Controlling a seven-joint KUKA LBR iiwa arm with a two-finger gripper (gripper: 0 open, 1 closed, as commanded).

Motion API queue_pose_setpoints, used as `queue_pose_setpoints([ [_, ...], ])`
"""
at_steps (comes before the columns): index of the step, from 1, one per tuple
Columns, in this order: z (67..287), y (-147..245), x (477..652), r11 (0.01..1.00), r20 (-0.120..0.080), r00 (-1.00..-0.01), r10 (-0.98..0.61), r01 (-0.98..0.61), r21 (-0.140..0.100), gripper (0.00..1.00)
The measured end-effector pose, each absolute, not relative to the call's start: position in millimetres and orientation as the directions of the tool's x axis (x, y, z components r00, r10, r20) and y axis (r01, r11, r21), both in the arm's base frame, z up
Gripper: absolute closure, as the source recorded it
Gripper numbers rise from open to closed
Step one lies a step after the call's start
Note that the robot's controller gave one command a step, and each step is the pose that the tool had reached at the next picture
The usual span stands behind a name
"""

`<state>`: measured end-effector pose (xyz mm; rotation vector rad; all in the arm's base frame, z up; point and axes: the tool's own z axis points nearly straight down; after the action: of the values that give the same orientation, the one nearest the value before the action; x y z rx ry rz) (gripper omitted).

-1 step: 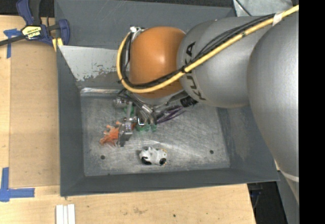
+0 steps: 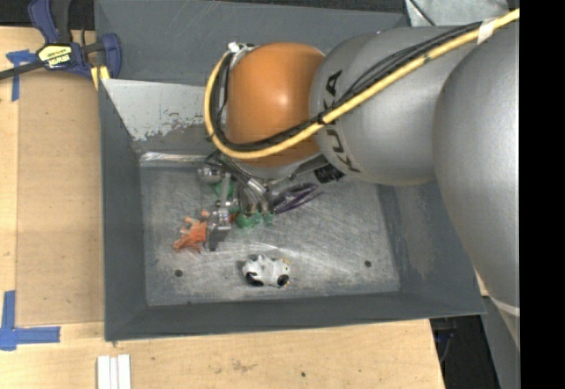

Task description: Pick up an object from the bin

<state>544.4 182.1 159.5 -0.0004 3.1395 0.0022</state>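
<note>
Orange scrap [image 2: 187,240]: a small, ragged orange thing flat on the bin [image 2: 124,202] floor, left of the white-and-black lump [image 2: 266,271] and a little farther from the camera, apart from it.
Claw [image 2: 214,228]: low over the floor, up and left of the lump, just beside the scrap's right edge. I cannot tell whether it is wide or narrow, and nothing shows in its hold.
Neighbours: a green bit [image 2: 249,220] lies directly beyond the lump, and a purple piece [image 2: 298,195] up and right of it, under the wrist.
Handling: it is probably light, thin and stiff, like moulded plastic, and likely to skid on the metal.
Hold: best taken across the narrower middle, not the spiky ends.
Risk: the green bit could be caught along with it.
</note>
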Motion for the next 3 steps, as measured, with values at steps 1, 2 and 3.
queue_pose_setpoints([
  [1,100.7,170.6,552.8,0.998,-0.008,-0.998,-0.066,-0.066,0.001,0.0],
  [2,73.5,166.2,556.0,0.97,-0.004,-0.97,-0.243,-0.243,0.0,0.0],
  [3,73.2,170.6,550.6,1.0,-0.006,-1.0,-0.015,-0.015,0.003,0.0],
])
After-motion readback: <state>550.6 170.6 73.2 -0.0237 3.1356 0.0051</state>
